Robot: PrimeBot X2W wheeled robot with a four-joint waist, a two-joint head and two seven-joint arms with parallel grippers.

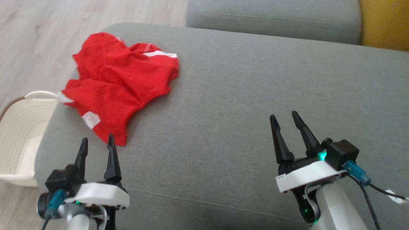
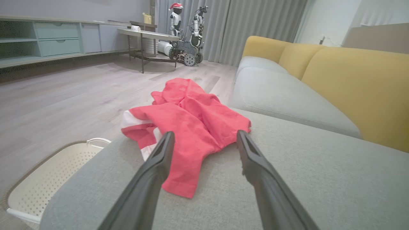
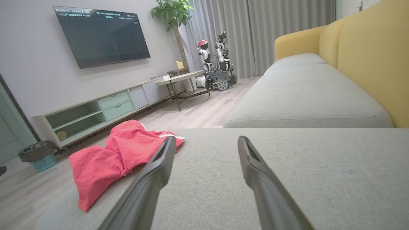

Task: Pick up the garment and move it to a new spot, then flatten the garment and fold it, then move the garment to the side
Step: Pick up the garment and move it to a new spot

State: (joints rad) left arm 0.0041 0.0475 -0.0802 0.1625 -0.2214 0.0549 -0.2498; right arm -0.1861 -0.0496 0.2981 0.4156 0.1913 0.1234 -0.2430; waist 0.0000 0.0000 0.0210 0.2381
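Works over a grey sofa cushion (image 1: 243,95). Finds the red garment (image 1: 118,83) crumpled on that cushion's far-left corner — likely awaiting pickup. Holds the left claw (image 1: 97,138) spread at the cushion's near left, close for a reach; the right claw (image 1: 283,115) spread, empty, near right.

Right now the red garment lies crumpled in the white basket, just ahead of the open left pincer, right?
No. The garment lies crumpled on the grey cushion, not in the basket, which stands beside the cushion's edge. The head view shows it. The rest holds: it is just ahead of the open left pincer.
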